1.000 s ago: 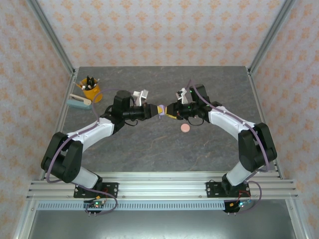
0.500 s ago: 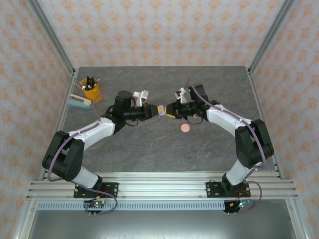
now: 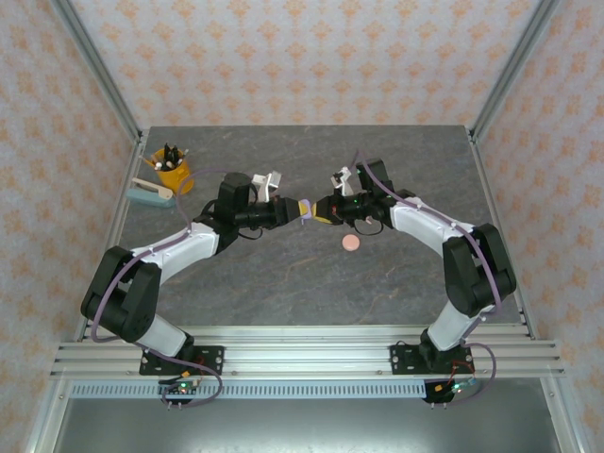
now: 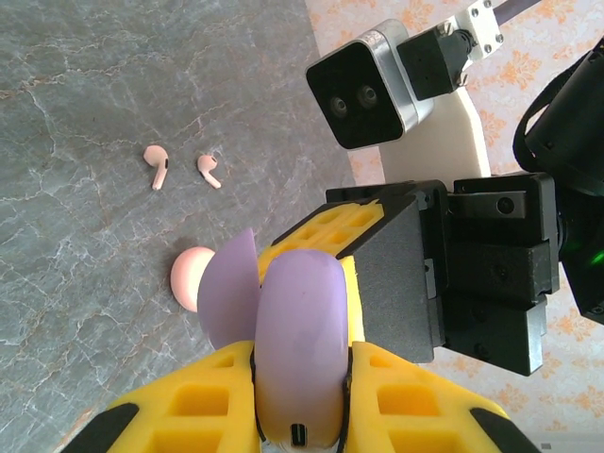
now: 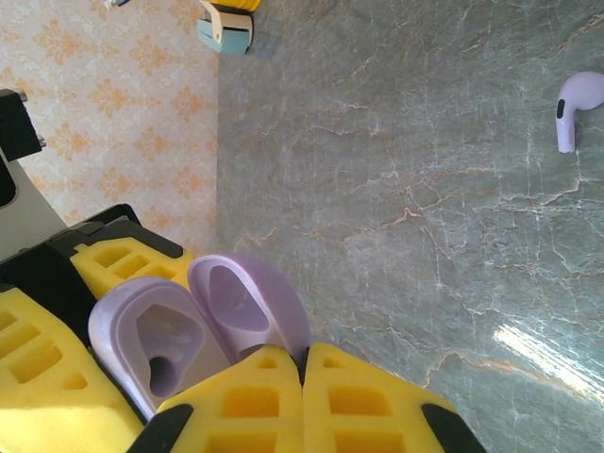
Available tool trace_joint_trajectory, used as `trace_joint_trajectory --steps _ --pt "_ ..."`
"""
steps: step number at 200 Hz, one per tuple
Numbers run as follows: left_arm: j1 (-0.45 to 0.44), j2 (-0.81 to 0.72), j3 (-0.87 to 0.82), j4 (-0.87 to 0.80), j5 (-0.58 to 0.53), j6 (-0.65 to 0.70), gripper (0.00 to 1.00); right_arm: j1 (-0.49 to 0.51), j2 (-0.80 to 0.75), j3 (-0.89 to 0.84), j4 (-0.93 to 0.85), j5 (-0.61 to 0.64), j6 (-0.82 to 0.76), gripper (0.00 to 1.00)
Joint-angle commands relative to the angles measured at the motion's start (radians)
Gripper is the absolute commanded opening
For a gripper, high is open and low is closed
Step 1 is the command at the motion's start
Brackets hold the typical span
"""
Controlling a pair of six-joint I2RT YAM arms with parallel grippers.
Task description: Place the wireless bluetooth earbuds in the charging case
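One lilac case [image 4: 302, 321] in left hand [image 4: 302, 382], lid [image 4: 233, 288] open

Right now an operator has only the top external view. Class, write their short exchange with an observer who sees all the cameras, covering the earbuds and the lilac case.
Operator: Where are the pink earbuds lying?
Observer: Two pink earbuds lie side by side on the table, a little beyond the pink case and not touching it.
Operator: Is the lilac case open yet?
Observer: Yes. The left gripper clamps the lilac case by its body, and its lid stands swung open.
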Motion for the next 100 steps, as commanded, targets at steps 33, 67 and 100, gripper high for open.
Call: trace_joint_trajectory --steps 33,67,100 --pt "-0.028 -0.009 0.031 -0.021 0.016 0.015 0.42 -0.008 0.022 0.075 -0.034 0.067 -0.023 0.0" --pt "-0.026 -0.031 0.038 -0.044 -0.015 0.022 0.63 -0.009 0.043 0.122 -0.123 0.093 -0.073 0.0" --pt "-0.018 -0.07 0.083 -0.142 -0.04 0.067 0.78 -0.009 0.069 0.184 -0.235 0.131 -0.159 0.0"
